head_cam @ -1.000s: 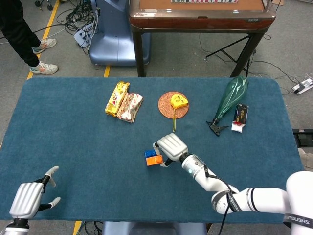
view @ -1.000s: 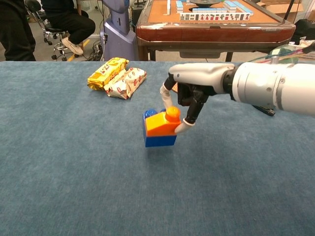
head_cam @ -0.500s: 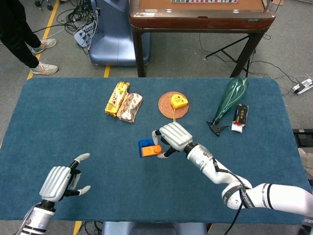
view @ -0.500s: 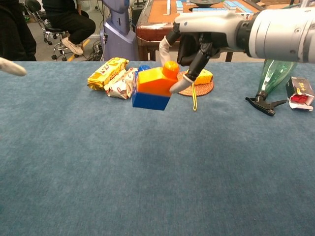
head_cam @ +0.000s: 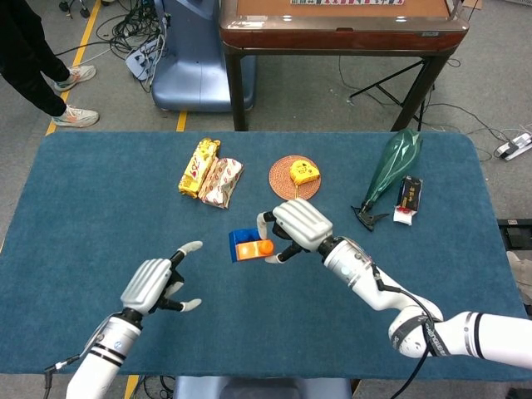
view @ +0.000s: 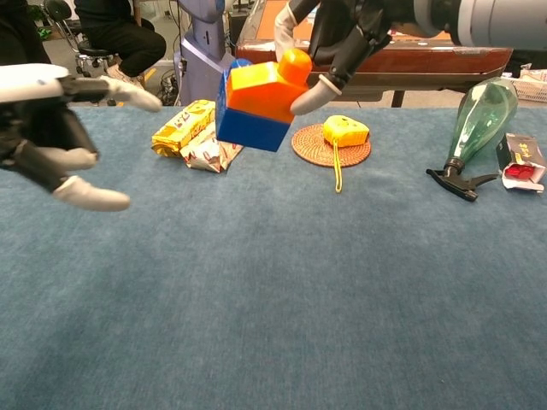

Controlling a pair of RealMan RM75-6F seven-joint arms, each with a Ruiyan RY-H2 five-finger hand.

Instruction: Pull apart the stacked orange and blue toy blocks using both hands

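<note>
An orange block (view: 261, 85) sits stacked on a blue block (view: 246, 125), and the pair hangs tilted well above the table. My right hand (head_cam: 301, 224) pinches the orange block (head_cam: 252, 249) between thumb and a finger; the blue block (head_cam: 242, 240) sticks out to its left. My left hand (head_cam: 155, 285) hovers open over the front left of the table, fingers spread, a clear gap away from the blocks. In the chest view the left hand (view: 53, 128) is at the far left, level with the blocks.
Two snack packets (head_cam: 210, 174) lie at the back left. A yellow tape measure (head_cam: 302, 173) sits on a round woven mat (head_cam: 284, 183). A green spray bottle (head_cam: 391, 170) and a small box (head_cam: 408, 199) lie at the back right. Blue cloth covers the table (head_cam: 100, 216).
My right hand has lifted the stacked blocks off the table and higher. My left hand has risen from the front left corner and moved right toward the blocks.
</note>
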